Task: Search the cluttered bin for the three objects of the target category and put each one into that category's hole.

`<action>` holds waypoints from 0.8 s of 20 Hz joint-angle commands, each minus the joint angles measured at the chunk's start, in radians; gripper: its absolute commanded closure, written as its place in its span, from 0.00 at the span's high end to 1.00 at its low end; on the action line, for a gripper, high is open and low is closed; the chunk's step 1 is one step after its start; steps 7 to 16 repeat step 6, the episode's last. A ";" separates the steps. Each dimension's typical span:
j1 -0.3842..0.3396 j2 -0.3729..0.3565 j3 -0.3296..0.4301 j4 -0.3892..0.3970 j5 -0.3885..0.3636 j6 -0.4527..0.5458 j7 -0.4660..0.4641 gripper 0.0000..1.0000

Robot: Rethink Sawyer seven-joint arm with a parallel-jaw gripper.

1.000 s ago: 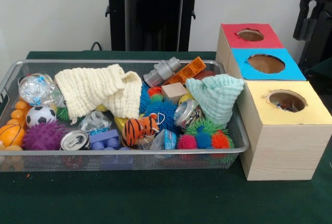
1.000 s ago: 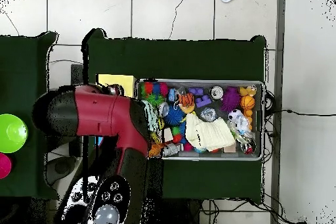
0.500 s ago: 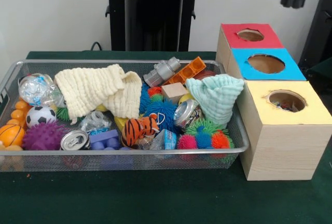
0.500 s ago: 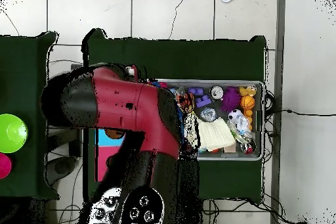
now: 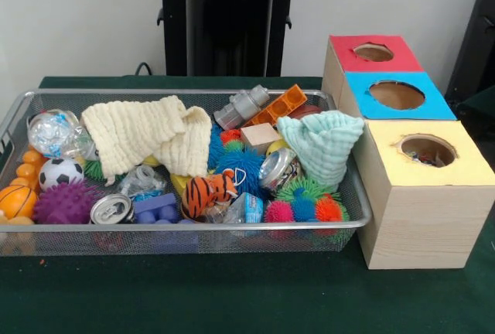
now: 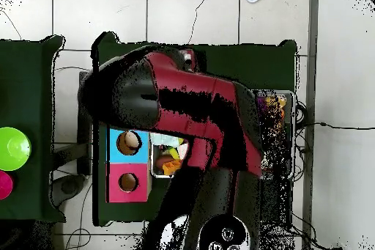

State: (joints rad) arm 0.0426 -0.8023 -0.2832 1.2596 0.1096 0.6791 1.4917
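Which category is wanted cannot be told from the scene, so handling is judged by kind. The mesh bin point(image 5: 232, 227) stands on the green tabletop point(image 5: 232, 295), just beside the wooden box point(image 5: 418, 226) with its red hole point(image 5: 373, 52), blue hole point(image 5: 397, 94) and yellow hole point(image 5: 428, 149). Something small and unidentifiable is seen inside the yellow hole. The cream cloth point(image 5: 143, 137) and the mint cloth point(image 5: 323, 144) lie on top of the clutter. Both are judged soft and light, best pinched at a raised fold, though neighbouring items may be dragged along. The crushed can point(image 5: 110, 209) at the front rim and the silver can point(image 5: 277, 170) against the mint cloth are judged light, stiff and slippery, and are best taken across the body. The purple spiky ball point(image 5: 66, 204) is judged squashy and prone to roll, so a hold through its middle is advised. In the front view no gripper is shown. In the overhead view the red and black arm point(image 6: 190, 108) is spread above most of the bin and the gripper is hidden beneath it. It therefore cannot be told whether the jaws are apart or together, or whether anything is held or touched.
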 commanded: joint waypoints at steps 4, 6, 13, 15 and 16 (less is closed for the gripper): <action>-0.109 -0.024 0.234 0.047 -0.125 -0.014 -0.207 0.00; -0.124 -0.033 0.251 0.054 -0.137 -0.016 -0.194 0.00; -0.124 -0.033 0.251 0.054 -0.137 -0.016 -0.194 0.00; -0.124 -0.033 0.251 0.054 -0.137 -0.016 -0.194 0.00; -0.124 -0.033 0.251 0.054 -0.137 -0.016 -0.194 0.00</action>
